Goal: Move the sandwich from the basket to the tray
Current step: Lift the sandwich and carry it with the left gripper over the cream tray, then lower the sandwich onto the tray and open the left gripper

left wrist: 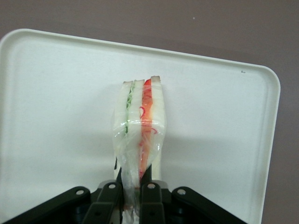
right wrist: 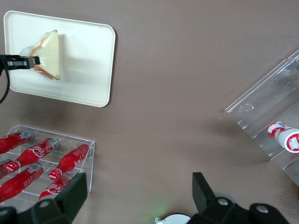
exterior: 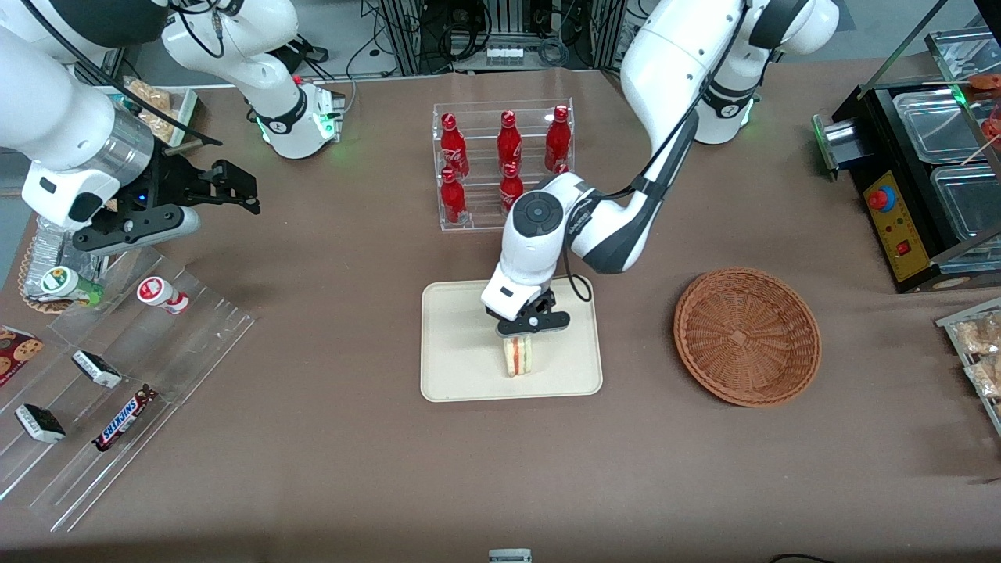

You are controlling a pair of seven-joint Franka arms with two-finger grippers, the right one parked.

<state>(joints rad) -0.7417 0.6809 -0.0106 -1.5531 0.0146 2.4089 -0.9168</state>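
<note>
**Sandwich stands on the tray, pincer grips it**

The sandwich [exterior: 517, 356] stands upright on the cream tray [exterior: 457, 367], on the part of the tray nearer to the front camera. Its green and red filling layers are visible through the clear wrap. The pincer [exterior: 518, 335] is directly above it, and its black fingers [left wrist: 150, 196] are clenched on the upper end of the sandwich and its wrap. The tray lies on the brown table [exterior: 352, 453]. Beside the tray, toward the working arm's end of the table, the woven basket [exterior: 747, 336] lies with nothing in it. Farther from the camera, a clear rack with red bottles [exterior: 504, 160] stands.
</note>
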